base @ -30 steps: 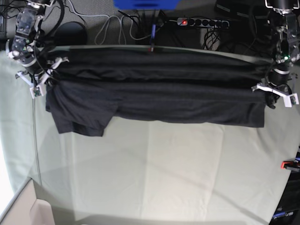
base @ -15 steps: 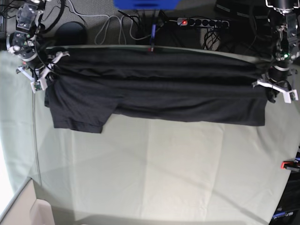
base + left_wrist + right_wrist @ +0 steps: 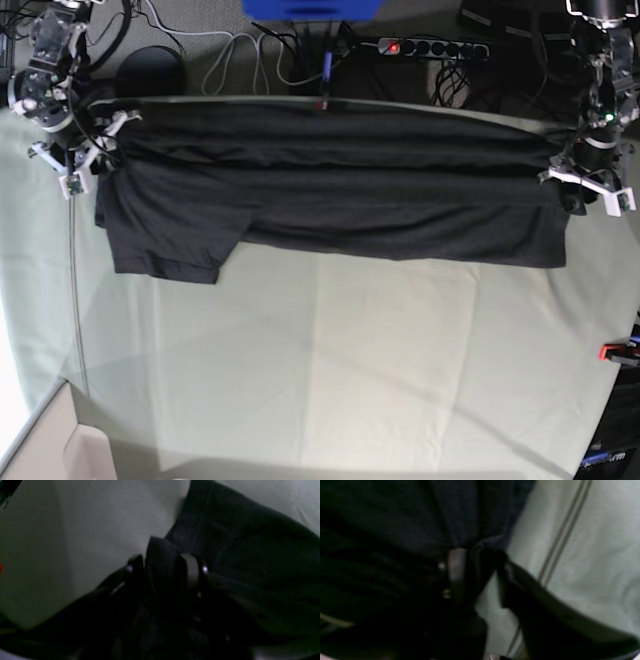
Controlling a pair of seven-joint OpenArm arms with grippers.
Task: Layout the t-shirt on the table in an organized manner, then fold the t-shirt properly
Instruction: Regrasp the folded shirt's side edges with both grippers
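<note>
Laying-out step: shirt (image 3: pixel 330 190) stretched between left hand (image 3: pixel 165 567) and right hand (image 3: pixel 476 572), both spread with cloth between fingers. Next: withdrawing, then folding.

Far off, a power strip (image 3: pixel 432 47) with a red switch and tangled cables (image 3: pixel 250 55) lie on grey floor (image 3: pixel 200 30).

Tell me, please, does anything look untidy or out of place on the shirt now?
Yes. The t-shirt lies stretched along the table's far edge, bunched in long ridges, and one sleeve hangs lower than the straight hem, so it is not flat.
</note>
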